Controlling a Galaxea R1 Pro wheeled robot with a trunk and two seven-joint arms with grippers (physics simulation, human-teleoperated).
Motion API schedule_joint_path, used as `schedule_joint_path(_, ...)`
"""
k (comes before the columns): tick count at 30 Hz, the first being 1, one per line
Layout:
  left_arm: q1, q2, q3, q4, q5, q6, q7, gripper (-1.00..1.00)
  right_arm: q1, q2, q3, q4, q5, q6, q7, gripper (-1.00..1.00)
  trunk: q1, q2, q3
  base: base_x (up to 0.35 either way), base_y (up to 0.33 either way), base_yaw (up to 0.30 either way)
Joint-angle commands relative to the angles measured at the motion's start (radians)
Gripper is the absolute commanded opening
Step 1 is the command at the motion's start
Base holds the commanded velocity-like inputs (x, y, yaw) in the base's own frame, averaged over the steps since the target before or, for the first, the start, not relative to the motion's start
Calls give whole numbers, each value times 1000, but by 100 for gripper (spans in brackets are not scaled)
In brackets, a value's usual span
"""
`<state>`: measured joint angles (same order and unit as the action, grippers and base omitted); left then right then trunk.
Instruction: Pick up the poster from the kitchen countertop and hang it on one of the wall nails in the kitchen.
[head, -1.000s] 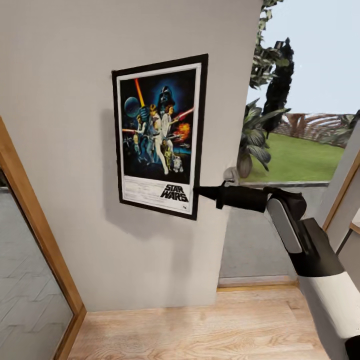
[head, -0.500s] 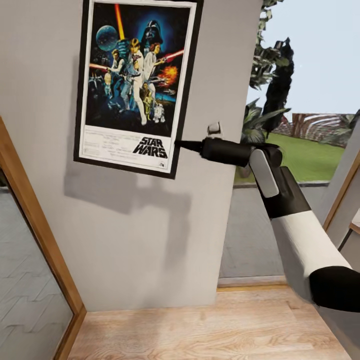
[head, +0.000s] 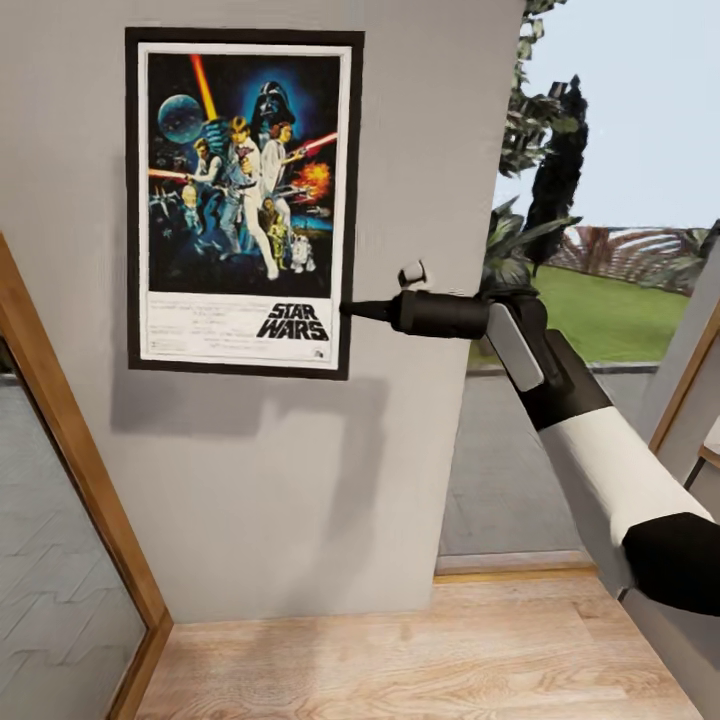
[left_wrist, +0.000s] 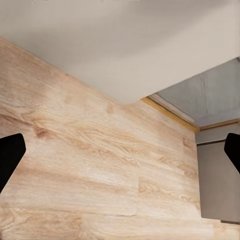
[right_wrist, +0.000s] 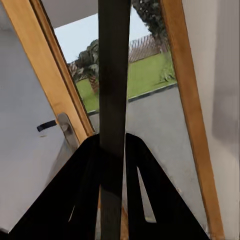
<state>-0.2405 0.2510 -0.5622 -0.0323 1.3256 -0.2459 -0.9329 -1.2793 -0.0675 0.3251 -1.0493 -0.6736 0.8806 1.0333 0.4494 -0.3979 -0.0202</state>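
Star Wars poster (head: 244, 202) upright in front of pale grey wall (head: 250, 470); right gripper (head: 352, 309) pinching its lower right edge. Wooden floor (head: 420, 660) below, garden (head: 600, 310) beyond window at right.

Black "STAR WARS" logo on white lower band of poster (head: 244, 200); fine print beside it unreadable.

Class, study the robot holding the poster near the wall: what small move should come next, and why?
Probably keep the right gripper closed and ease the poster towards the wall. The poster is square but still held off the wall, while the fingers grip its frame's lower right edge. No nail is discernible, so don't release yet.
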Motion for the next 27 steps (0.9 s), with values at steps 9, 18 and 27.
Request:
schedule_joint_path(9,-1,1,-8,0,7,-6,-1,100,7,-45,55,-7,-4,-3,19,-100,1,-2,-2,0,0,0)
schedule_joint_path(18,0,1,-8,0,7,-6,-1,100,10,-76,79,-30,-3,-76,20,-100,1,-2,-2,0,0,0)
schedule_joint_path(27,-1,1,-8,0,7,-6,-1,100,19,-86,83,-56,-3,-85,21,-100,1,-2,-2,0,0,0)
